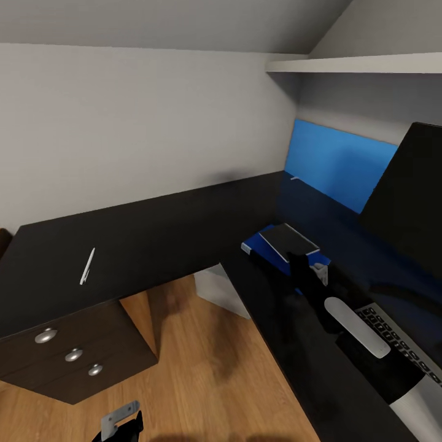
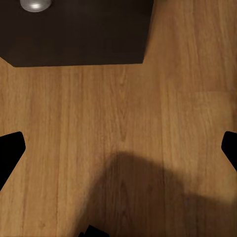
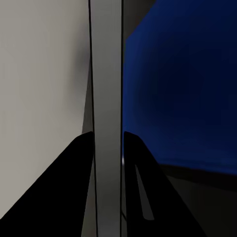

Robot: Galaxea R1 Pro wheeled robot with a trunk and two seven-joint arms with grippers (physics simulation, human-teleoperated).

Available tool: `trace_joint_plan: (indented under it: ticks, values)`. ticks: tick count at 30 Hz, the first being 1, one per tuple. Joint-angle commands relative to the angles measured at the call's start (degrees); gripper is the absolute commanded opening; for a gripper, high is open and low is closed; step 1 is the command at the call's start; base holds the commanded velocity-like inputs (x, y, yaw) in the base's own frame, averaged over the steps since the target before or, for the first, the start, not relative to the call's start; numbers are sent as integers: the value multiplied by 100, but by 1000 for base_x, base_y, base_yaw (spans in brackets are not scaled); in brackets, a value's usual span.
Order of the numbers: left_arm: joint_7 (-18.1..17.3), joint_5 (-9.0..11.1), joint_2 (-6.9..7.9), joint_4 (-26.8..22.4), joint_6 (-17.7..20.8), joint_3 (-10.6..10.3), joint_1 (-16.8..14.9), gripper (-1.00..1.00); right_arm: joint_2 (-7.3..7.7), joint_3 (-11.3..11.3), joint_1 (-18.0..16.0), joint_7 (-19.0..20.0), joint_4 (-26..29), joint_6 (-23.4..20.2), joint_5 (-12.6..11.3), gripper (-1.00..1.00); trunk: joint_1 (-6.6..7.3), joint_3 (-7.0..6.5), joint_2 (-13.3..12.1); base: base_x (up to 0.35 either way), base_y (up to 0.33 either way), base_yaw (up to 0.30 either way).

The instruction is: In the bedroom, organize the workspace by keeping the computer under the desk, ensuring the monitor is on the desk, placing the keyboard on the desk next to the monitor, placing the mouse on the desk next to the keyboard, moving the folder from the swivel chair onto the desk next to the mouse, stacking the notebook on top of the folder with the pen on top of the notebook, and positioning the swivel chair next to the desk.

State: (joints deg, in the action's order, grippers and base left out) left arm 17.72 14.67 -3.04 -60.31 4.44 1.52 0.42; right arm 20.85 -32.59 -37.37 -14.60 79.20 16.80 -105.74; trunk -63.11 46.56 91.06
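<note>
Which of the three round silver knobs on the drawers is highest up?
The knob farthest left in the head view is highest; the middle knob and the lowest knob step down toward the wooden floor.

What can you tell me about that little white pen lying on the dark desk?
The pen is a slim white stick, plastic-looking, tapering toward one end. It lies flat and slightly slanted on the left wing of the black L-shaped desk, above the drawer unit with round silver knobs. Nothing touches it except the desk; it sits well apart from the notebook and blue folder.
</note>
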Motion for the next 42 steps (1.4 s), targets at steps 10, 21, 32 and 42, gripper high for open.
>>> trace_joint_plan:
  ticks: [10, 21, 32, 42]
  values:
    - [15, 36, -3, -16, 30, 6, 2, 100, 6, -19, -6, -16, 8, 43, -35, -100, 0, 4, 3, 0, 0, 0]
    - [20, 37, -1, -16, 30, 6, 2, 100, 6, -19, -7, -16, 8, 43, -36, -100, 0, 4, 3, 59, 0, 0]
    - [20, 36, 0, -16, 30, 6, 2, 100, -1, -28, -7, -16, 8, 39, -43, -100, 0, 4, 3, 4, 0, 0]
    - [21, 37, 5, -16, 30, 6, 2, 100, -1, -28, -7, -22, 23, 30, -43, -100, 0, 4, 3, 0, 0, 0]
